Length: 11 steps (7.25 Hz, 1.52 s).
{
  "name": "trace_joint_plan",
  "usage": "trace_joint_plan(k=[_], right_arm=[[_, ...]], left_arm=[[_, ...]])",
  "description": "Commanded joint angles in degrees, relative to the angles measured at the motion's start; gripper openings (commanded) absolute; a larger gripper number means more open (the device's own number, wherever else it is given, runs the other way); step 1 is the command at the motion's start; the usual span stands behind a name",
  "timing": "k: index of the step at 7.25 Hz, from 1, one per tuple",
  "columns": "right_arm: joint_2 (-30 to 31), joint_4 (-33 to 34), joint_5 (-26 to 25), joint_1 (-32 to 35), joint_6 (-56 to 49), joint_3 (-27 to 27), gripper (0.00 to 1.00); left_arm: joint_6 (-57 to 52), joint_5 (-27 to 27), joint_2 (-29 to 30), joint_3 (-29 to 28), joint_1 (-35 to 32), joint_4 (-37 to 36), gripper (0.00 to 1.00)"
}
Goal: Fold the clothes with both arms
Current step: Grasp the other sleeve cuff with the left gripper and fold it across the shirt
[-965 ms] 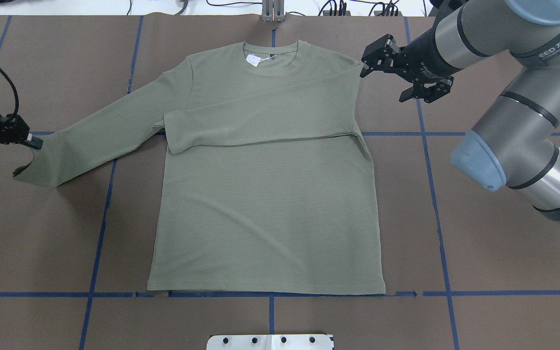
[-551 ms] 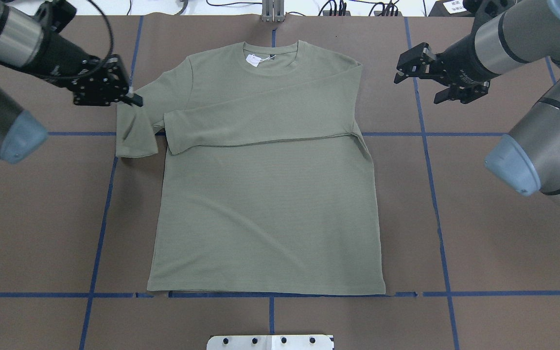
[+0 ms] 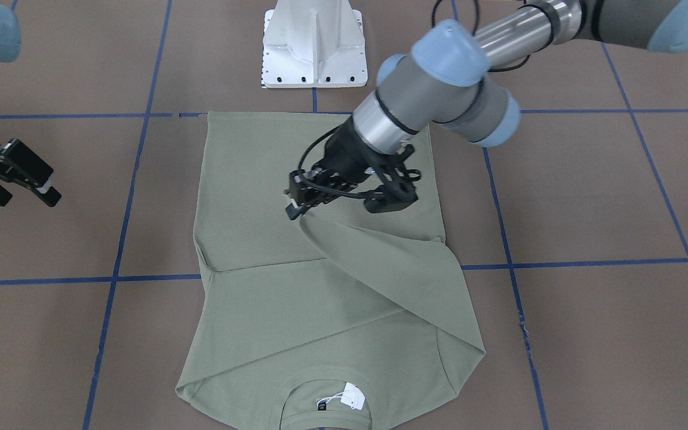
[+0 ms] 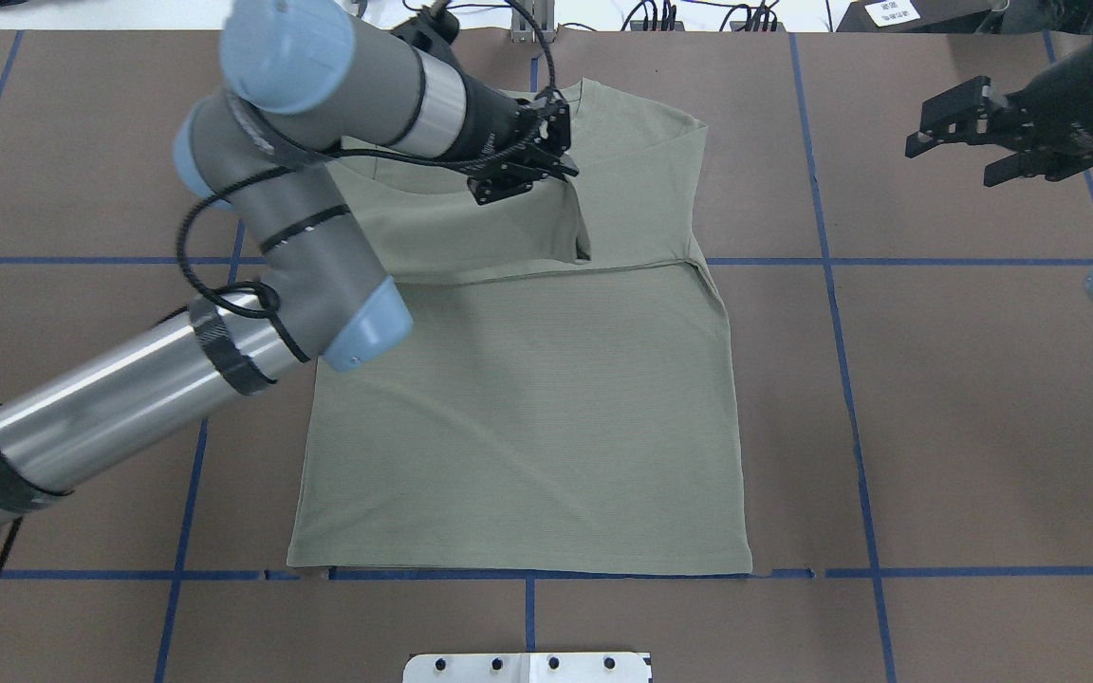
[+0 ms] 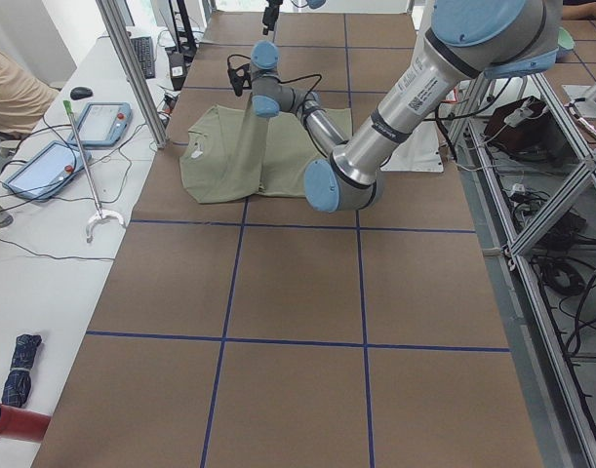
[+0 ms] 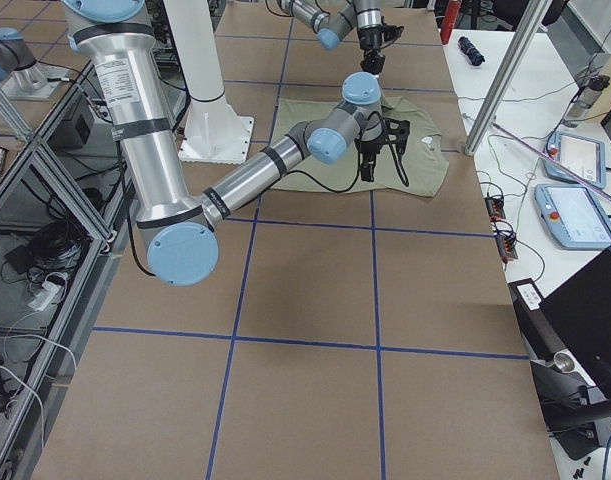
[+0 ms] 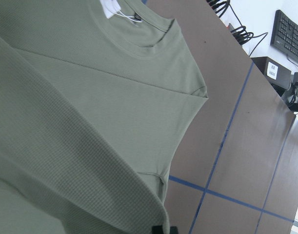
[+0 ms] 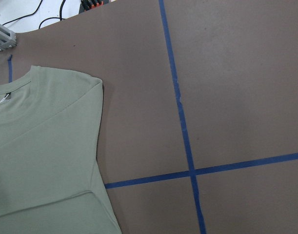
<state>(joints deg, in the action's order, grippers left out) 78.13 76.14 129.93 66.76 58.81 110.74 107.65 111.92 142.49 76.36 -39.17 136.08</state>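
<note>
The sage-green shirt lies flat, collar at the far edge, hem toward me. Its right sleeve lies folded across the chest. My left gripper is shut on the left sleeve's cuff and holds it lifted over the chest, right of the collar. In the front-facing view the sleeve runs up from the shoulder to that gripper, and the white hang tag shows inside the collar. The left wrist view shows the sleeve close up. My right gripper is open and empty, off the shirt, also seen in the front-facing view.
The brown table cover has blue tape lines. The white pedestal base stands at the near edge. Cables and an aluminium post line the far edge. A side table with tablets sits beyond it.
My left gripper has carried the left sleeve from the far left in over the chest. My right gripper has drawn back to the right, away from the shirt's shoulder.
</note>
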Motion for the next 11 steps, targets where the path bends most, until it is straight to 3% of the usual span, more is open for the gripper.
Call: trace_joint_plan(k=[1,3,4,5,7,8,9,11], right_arm=[[2.63,-0.03,0.77,2.58,-4.4,-0.08,1.0],[2.72,-0.03,0.59,2.49,-4.32,-0.26,1.0],[2.72,-0.03,0.68,2.49,-4.32,-0.17,1.0],[2.72,-0.03,0.68,2.49,-4.15,0.0,1.0],[4.03,-0.11,1.03,1.36,-1.7,2.01,1.0],[4.22,-0.03,-0.8,-3.61,5.36,4.63,1.0],[4.22,-0.03,-6.9,-10.27,13.7,7.1,1.0],[4.3,0.06,-24.72,-28.79,29.18,10.1,1.0]], left_arm=[[0.28,-9.5,9.88,-16.87,5.58,7.39,0.0],[-0.16,-13.48,10.35,-20.02,6.3,9.47,0.79],[0.36,-13.48,10.61,-19.15,6.3,9.46,0.83],[0.37,-13.05,7.65,-12.79,6.3,8.68,0.83],[-0.24,-9.56,-6.54,8.69,6.3,0.74,0.83],[-0.6,-7.7,-12.7,17.68,6.21,-2.28,0.83],[-2.43,-6.55,-17.64,22.38,5.95,-2.66,0.83],[-13.56,-4.08,-24.86,26.54,4.72,-3.37,0.83]])
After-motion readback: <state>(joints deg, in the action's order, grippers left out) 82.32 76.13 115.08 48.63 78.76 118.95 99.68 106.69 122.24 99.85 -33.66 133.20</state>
